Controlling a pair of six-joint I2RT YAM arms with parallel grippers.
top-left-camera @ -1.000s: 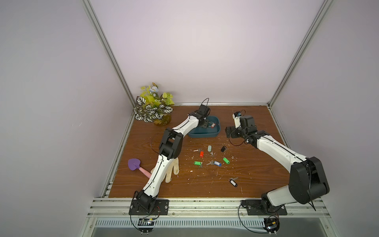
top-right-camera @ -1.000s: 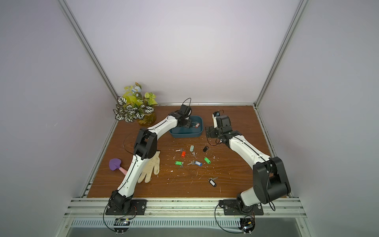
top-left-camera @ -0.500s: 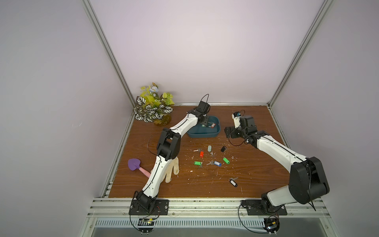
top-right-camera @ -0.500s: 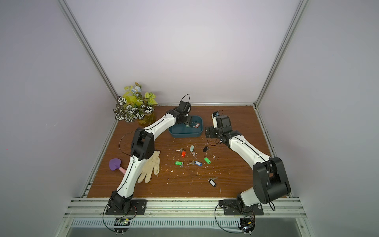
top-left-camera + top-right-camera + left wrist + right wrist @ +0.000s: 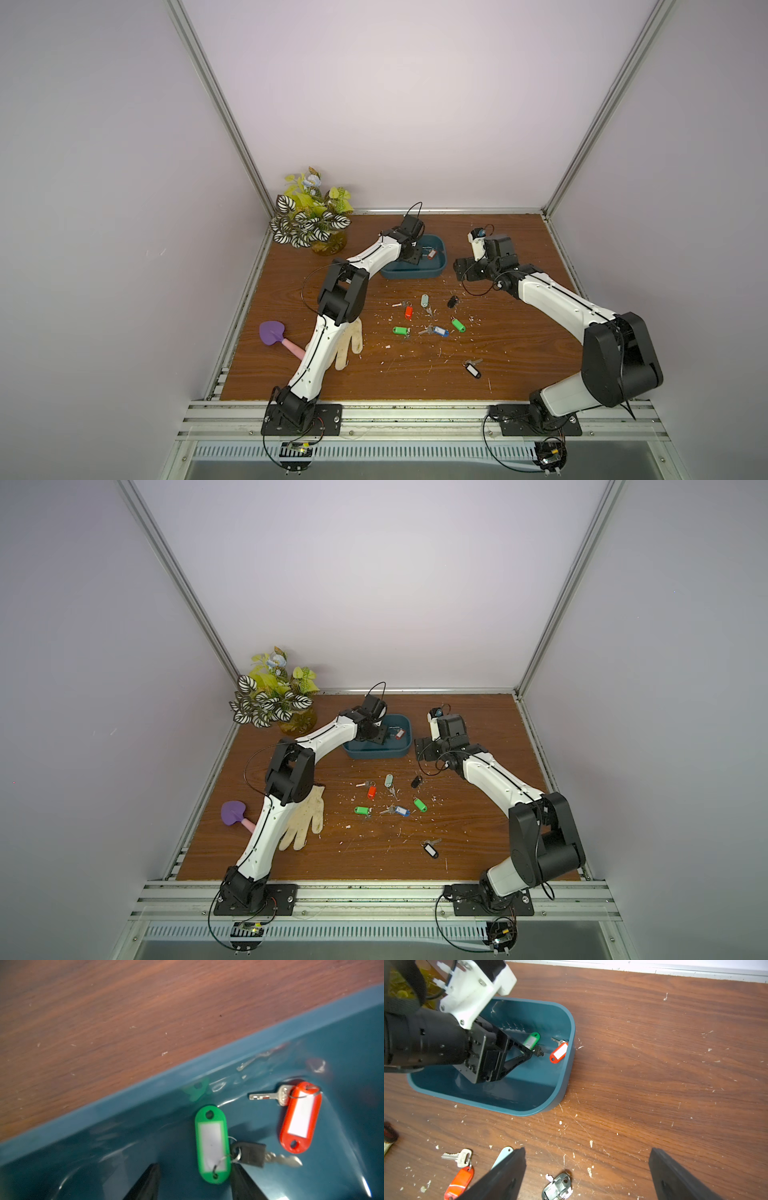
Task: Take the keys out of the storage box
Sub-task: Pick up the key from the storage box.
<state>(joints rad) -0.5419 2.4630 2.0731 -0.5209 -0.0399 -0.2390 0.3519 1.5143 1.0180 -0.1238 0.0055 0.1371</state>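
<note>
— Keys [image 5: 558, 1053] are lying in the storage box [image 5: 566, 1082], two of them. How is the left hand [image 5: 194, 1169] standing?
— Half open, gripping nothing; the green-tagged key [image 5: 213, 1144] is lying between its fingers [image 5: 243, 1184], close to one, the red-tagged key [image 5: 300, 1118] just outside.
— Advice?
— I'd be centring on the tag before closing. The right hand [image 5: 587, 1153] is hovering wide open over the table [image 5: 675, 1064] nearby.

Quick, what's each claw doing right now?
Left claw: open, straddling the green-tagged key in the storage box, not clamped.
Right claw: open, empty.
</note>
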